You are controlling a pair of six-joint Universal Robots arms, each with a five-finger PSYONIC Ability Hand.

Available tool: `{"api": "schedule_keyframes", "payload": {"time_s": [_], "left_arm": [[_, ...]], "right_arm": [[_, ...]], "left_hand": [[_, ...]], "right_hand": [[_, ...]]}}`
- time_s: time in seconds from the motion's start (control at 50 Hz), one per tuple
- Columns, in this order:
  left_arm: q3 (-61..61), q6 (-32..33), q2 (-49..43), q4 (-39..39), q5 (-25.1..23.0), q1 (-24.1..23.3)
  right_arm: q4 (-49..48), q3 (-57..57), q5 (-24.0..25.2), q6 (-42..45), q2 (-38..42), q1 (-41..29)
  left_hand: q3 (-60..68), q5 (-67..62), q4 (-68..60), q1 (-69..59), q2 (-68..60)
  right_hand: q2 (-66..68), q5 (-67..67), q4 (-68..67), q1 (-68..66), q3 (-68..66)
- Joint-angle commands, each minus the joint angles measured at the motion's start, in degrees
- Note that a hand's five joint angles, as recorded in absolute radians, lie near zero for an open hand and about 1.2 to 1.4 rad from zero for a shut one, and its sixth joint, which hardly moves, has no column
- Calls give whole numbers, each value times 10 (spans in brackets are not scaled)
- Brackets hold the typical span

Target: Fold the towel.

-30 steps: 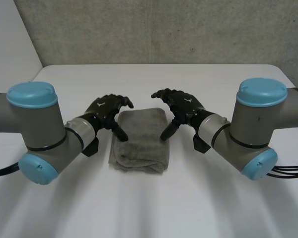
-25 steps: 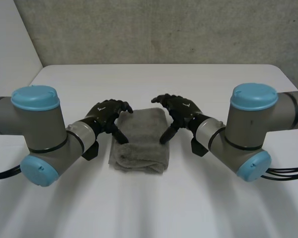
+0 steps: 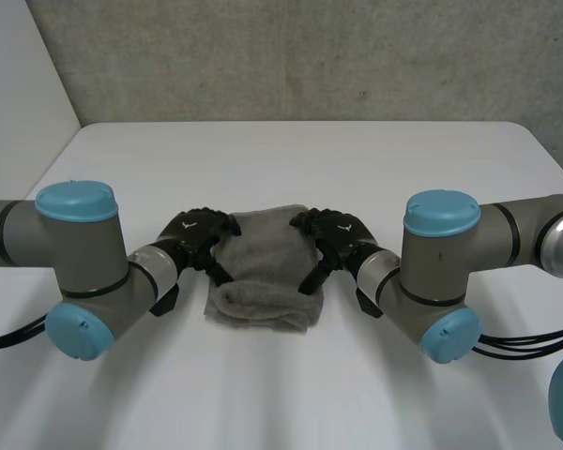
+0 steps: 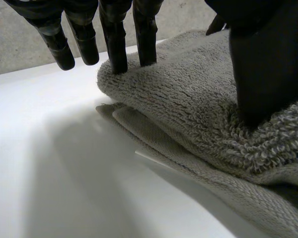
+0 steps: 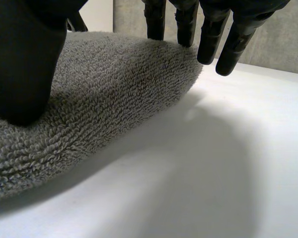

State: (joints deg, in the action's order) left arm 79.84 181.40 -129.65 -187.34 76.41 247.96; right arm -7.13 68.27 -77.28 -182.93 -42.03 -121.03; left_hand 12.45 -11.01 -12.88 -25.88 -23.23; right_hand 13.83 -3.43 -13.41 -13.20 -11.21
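Note:
A grey towel (image 3: 263,272) lies folded into a thick pad in the middle of the white table (image 3: 291,155). My left hand (image 3: 195,234) rests on its left edge, my right hand (image 3: 336,234) on its right edge. In the left wrist view the towel (image 4: 188,114) shows several layers, the thumb (image 4: 265,64) presses down on top and two straight fingers (image 4: 114,39) touch the fold's edge. In the right wrist view the thumb (image 5: 25,59) presses into the towel (image 5: 114,94) and the straight fingers (image 5: 208,34) reach past its rounded edge. Both hands are open.
Both arms bend inward with their elbows near the table's front, left elbow (image 3: 75,272) and right elbow (image 3: 441,281). A grey wall (image 3: 310,56) stands behind the table's far edge. Bare white tabletop surrounds the towel.
Both hands have come down from above the towel onto its two side edges. The elbows have swung closer together. The towel stays in place.

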Motion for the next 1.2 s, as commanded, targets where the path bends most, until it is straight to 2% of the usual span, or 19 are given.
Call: {"api": "schedule_keyframes", "payload": {"time_s": [0.02,0.12,0.32,0.4,0.48,0.58,0.64,0.76,0.92,0.98,1.02,1.04,1.06,1.08,1.16,1.18,1.2], "left_arm": [[-10,-2,2,-1,2,1],[-20,-3,24,3,1,12],[4,-15,162,4,1,17],[5,-38,219,3,5,18],[5,-53,249,0,27,20],[2,-59,274,-1,108,17],[0,-57,275,1,134,10],[7,-56,284,7,139,8],[11,-55,302,37,139,6],[11,-54,305,43,138,7],[12,-56,307,51,131,8],[12,-56,307,51,131,8],[15,-55,308,53,121,7],[15,-55,308,55,113,8],[18,-59,309,58,108,12],[18,-58,311,61,108,13],[18,-58,311,61,108,13]], "right_arm": [[0,-9,-4,28,5,-3],[5,-17,-11,64,-10,-3],[5,27,-13,78,-159,25],[4,50,-28,80,-230,53],[3,64,-46,81,-267,70],[-1,82,-68,83,-314,95],[4,81,-69,81,-330,98],[10,85,-70,82,-356,100],[67,77,-66,82,-382,121],[88,75,-62,82,-382,127],[97,77,-61,81,-382,127],[97,77,-61,81,-382,127],[98,78,-61,81,-382,127],[98,81,-61,81,-382,129],[99,85,-61,80,-382,138],[100,86,-62,81,-382,141],[100,86,-62,81,-382,141]], "left_hand": [[-24,5,29,54,28],[-24,10,29,59,33],[-24,69,29,118,91],[-24,103,29,152,125],[-24,105,29,153,127],[-24,108,29,157,130],[-24,108,29,157,130],[-24,108,29,157,130],[-24,108,29,157,130],[-24,37,29,86,59],[-24,-363,29,-314,-341],[-24,-365,29,-316,-343],[-24,-525,29,-476,-502],[-24,-589,29,-541,-567],[-24,-590,29,-541,-568],[-24,-394,29,-345,-371],[-24,-392,29,-343,-369]], "right_hand": [[-38,34,34,32,12],[-38,34,34,32,12],[-38,34,34,32,12],[-38,34,34,32,12],[-38,34,34,32,12],[-38,34,34,32,12],[-38,34,34,32,12],[-38,34,34,32,12],[-38,34,34,32,12],[-38,34,34,32,12],[-38,34,34,32,12],[-38,34,34,32,12],[-38,34,34,32,12],[-38,34,34,32,12],[-38,34,34,31,12],[-38,34,34,32,12],[-38,34,34,32,12]]}}
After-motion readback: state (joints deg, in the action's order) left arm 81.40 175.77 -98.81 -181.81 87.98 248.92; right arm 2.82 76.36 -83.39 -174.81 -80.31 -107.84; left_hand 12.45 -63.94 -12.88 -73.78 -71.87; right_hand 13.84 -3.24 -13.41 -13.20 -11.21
